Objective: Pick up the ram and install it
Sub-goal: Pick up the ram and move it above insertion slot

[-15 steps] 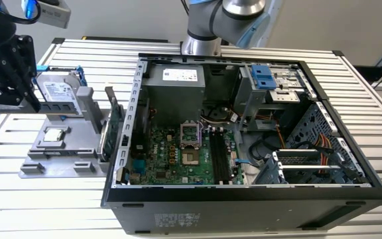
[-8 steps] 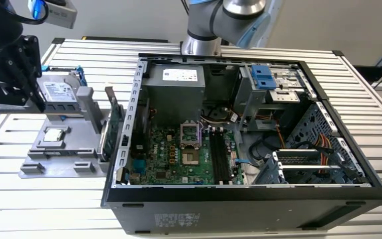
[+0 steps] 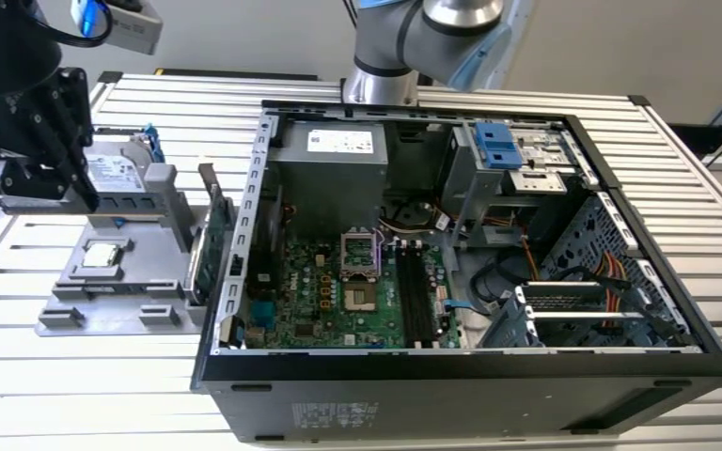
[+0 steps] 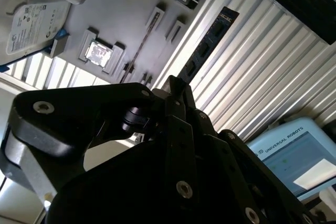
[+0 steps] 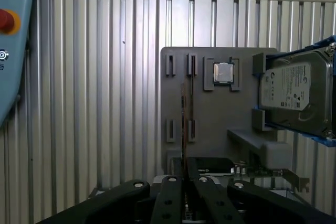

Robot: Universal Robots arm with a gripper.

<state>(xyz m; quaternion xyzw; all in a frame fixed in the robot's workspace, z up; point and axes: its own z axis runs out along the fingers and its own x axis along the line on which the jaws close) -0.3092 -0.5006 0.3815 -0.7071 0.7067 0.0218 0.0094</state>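
My gripper (image 3: 83, 188) hangs high at the exterior view's left, above the grey holder tray (image 3: 123, 303). Its fingers are shut on the ram (image 4: 209, 40), a slim dark-chipped stick that juts out from the fingertips (image 4: 176, 88) in the second wrist view. In the first wrist view the ram (image 5: 183, 116) shows edge-on as a thin line running into the gripper (image 5: 184, 182), over the tray's slotted brackets. The open computer case (image 3: 662, 282) lies to the exterior view's right, with the black motherboard slots (image 3: 414, 293) in it.
On the tray sit a silver hard drive in a blue frame (image 5: 296, 95) and a small square processor chip (image 5: 223, 72). A green card (image 3: 217, 249) stands between tray and case wall. A blue pendant with a red button (image 5: 11, 51) lies on the slatted table.
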